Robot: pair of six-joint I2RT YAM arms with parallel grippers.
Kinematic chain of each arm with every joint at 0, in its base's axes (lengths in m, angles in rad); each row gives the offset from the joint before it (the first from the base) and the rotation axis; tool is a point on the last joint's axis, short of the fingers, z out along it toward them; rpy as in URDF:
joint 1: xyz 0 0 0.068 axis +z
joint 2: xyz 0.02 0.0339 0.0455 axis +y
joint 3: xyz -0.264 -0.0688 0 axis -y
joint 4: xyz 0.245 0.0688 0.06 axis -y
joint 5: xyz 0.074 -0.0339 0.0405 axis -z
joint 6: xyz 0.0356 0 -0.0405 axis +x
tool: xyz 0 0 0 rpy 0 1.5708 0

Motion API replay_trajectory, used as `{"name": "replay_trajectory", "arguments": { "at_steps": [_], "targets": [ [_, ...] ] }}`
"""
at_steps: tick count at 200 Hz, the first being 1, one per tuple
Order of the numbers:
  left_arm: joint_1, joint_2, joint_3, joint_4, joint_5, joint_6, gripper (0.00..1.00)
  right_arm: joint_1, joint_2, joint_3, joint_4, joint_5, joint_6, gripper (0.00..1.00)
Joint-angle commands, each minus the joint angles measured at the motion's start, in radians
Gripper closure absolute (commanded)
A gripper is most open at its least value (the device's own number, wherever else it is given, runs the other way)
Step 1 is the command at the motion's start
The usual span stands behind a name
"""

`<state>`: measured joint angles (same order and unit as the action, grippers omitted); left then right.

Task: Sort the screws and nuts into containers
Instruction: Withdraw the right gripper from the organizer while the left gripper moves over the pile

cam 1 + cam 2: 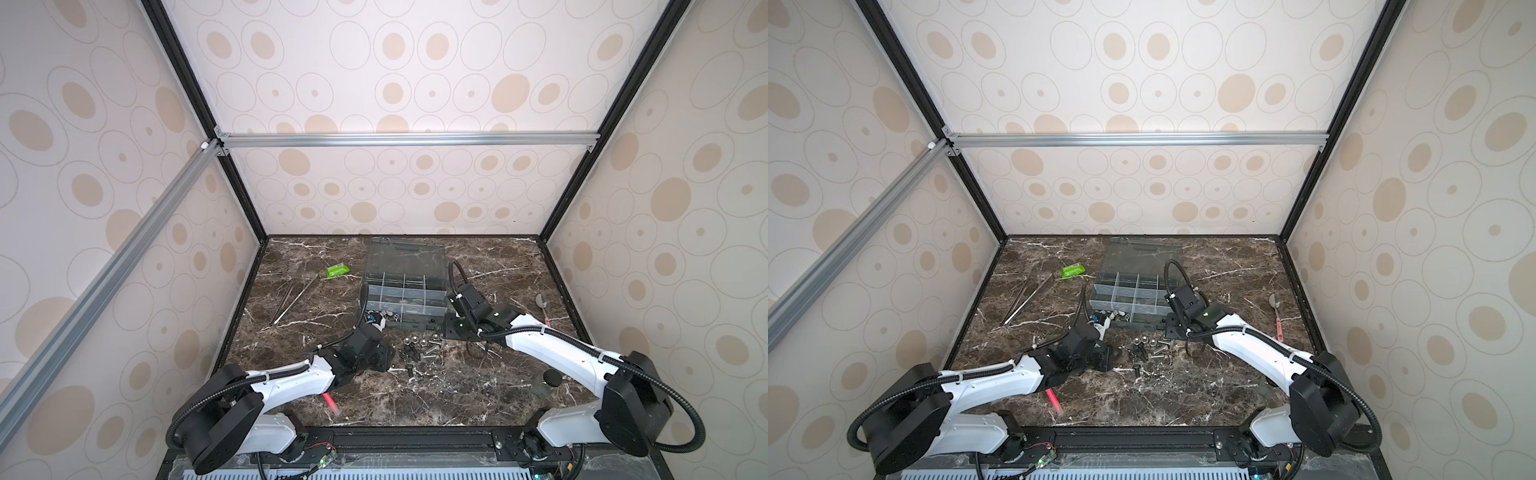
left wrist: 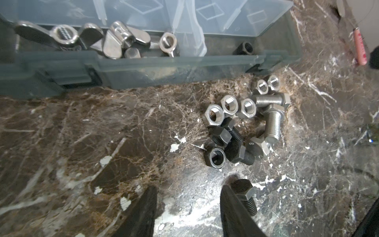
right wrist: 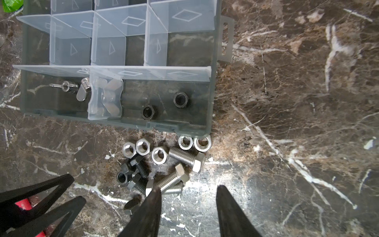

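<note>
Left fingers [image 2: 143, 211] stand apart with bare tabletop [image 2: 82, 143] between them, gripping nothing. A lone black screw [image 2: 245, 197] lies just outside one of them, partly covered by it. Right fingers [image 3: 231, 211] are likewise spread and empty, one tip overlapping a silver screw's head [image 3: 149, 184] at the edge of the pile. In both top views each pair is hidden beneath its own wrist.

Little writing shows, and none of it is readable. The translucent dividers [image 3: 131, 20] of the organiser box [image 3: 211, 102] carry only embossed diamond and triangle outlines. Another silver screw head [image 2: 257, 148] bears tiny stamped marks, too small to read. The green packet [image 1: 337, 271] has a pale label and the pink handle [image 2: 360, 48] some darker print, both illegible. A red strip with white lettering shows behind the left fingers in the right wrist view, but it is blurred.

The screws [image 3: 174, 170], silver and black, lie mixed with hex nuts [image 3: 143, 147] in a pile [image 1: 419, 349] [image 1: 1148, 351] on the tabletop just in front of the box. Among the containers [image 3: 69, 49], the front-row one nearer the left arm holds wing nuts [image 2: 65, 34], some blurred behind a bent divider. Two black nuts [image 3: 180, 100] rest in the front one beside it. The box's clear lid [image 1: 405, 255] lies open toward the back wall.
</note>
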<state>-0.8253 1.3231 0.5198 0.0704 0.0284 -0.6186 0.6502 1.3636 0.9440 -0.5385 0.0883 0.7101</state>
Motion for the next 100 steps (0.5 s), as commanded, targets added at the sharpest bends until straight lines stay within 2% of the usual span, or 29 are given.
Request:
{"name": "replay_trajectory", "arguments": {
  "at_steps": [1, 100],
  "targets": [
    [-0.031, 0.032, 0.071, -0.032, -0.028, 0.047, 0.50, 0.010, -0.031, -0.029, -0.020, 0.023, 0.028, 0.53],
    [-0.083, 0.180, 0.178, -0.080, -0.054, 0.081, 0.50, 0.014, -0.094, -0.087, -0.024, 0.034, 0.047, 0.53]
  ]
}}
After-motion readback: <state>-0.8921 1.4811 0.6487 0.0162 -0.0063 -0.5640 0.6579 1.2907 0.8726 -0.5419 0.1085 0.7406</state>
